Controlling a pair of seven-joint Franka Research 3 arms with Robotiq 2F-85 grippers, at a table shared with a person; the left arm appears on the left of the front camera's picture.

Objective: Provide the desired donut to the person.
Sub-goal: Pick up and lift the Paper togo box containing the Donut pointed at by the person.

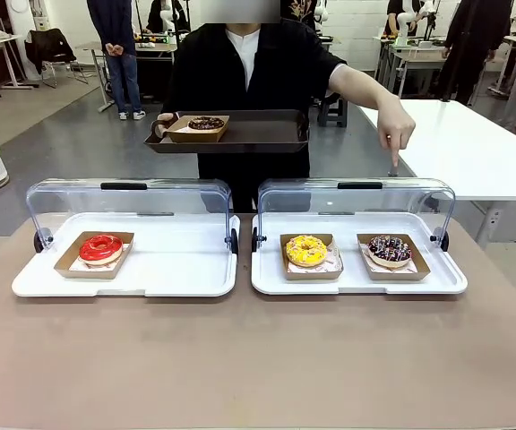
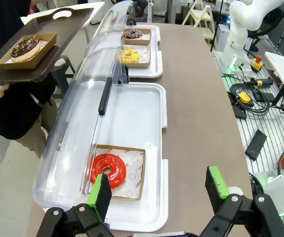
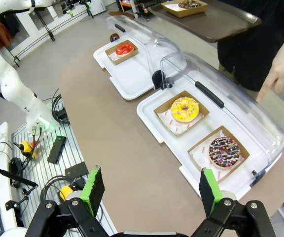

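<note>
The person [image 1: 240, 63] in a black shirt stands across the table, holding a dark tray [image 1: 267, 133] that carries a chocolate donut [image 1: 206, 124] in a cardboard box. Their other hand [image 1: 396, 130] points a finger down over the right case, above the sprinkled chocolate donut [image 1: 390, 250]. A yellow donut [image 1: 306, 250] sits beside it, and a red donut [image 1: 101, 248] lies in the left case. My left gripper [image 2: 157, 190] hangs open off to the left of the left case. My right gripper [image 3: 149, 190] is open over bare table, short of the sprinkled donut [image 3: 224, 152] and the yellow donut [image 3: 184, 109].
Both white display trays [image 1: 177, 278] have clear domed lids [image 1: 128, 202] swung open toward the person. Brown tabletop [image 1: 258, 358] lies free in front of the trays. Cables and control boxes [image 2: 253, 96] sit beside the table at the arm bases.
</note>
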